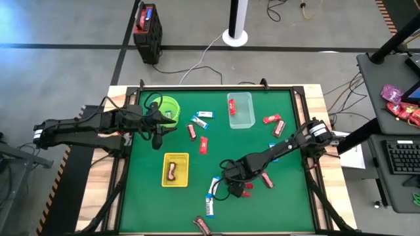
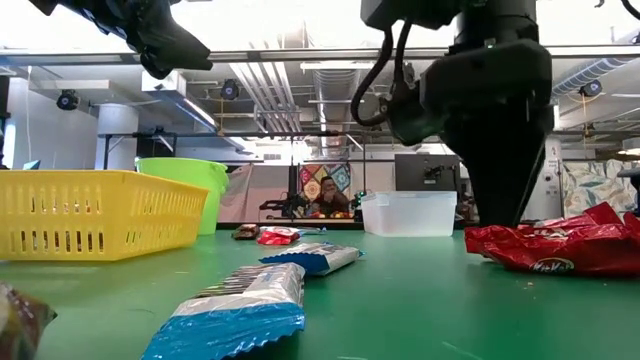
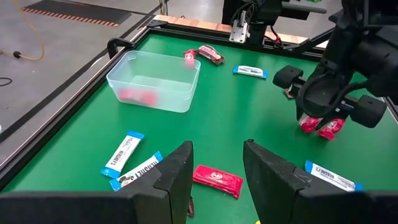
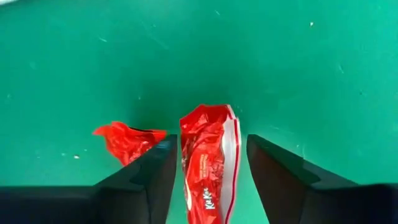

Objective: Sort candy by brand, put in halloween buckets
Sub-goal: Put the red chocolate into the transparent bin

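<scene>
Nearest the front edge of the green desk point(image 1: 144, 210) lies a brown-wrapped bar, with blue-and-white bars point(image 1: 212, 195) just behind it. Just beyond, the right gripper point(image 4: 208, 163) stands low with jaws open around a red KitKat bar point(image 4: 208, 158) lying on the desk. Farther back sit the yellow basket point(image 1: 175, 170), lime-green bucket point(image 1: 168, 109) and clear tub point(image 1: 241, 109); the left gripper point(image 3: 217, 169) hovers beside the bucket, jaws open and empty.

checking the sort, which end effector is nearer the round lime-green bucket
Left. The left end effector hangs beside the round lime-green bucket; the right end effector is far across the table, over a red wrapped candy bar.
</scene>
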### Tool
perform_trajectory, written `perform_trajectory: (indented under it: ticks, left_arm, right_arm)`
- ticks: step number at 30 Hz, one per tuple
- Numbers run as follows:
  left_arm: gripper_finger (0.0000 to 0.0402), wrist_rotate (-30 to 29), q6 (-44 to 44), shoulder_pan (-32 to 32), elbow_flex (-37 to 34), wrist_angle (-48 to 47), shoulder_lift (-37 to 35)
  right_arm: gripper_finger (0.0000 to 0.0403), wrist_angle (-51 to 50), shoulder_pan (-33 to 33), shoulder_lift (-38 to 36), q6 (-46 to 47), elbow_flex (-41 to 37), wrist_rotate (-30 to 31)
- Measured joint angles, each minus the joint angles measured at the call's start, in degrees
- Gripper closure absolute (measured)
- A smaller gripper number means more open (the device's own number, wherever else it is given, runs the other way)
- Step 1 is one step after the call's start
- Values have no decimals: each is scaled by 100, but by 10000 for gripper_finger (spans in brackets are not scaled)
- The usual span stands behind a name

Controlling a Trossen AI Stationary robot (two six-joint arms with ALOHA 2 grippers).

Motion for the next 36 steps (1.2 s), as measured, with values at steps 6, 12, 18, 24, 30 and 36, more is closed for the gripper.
perform_trajectory:
  ticks: [6, 12, 18, 24, 30, 36]
  left_arm:
    - [277, 0, -1, 0, -2, 26, 4]
    - [277, 0, -1, -2, -2, 65, 61]
    - [277, 0, 12, 0, -2, 174, 149]
    - [277, 0, 17, 0, -2, 280, 175]
    - [277, 0, 15, 0, -4, 324, 188]
    - [277, 0, -20, -2, -4, 314, 195]
  right_arm:
    - [298, 128, -4, 51, -46, -14, 44]
    - [380, 119, -4, 40, -109, -12, 44]
    - [382, -307, -92, -207, -276, 64, 59]
    - [384, -405, -633, -1028, -844, 290, 1670]
    - [384, -352, -1490, -1805, -1361, 261, 5155]
    - [369, -313, -2868, -1918, -1246, 156, 5048]
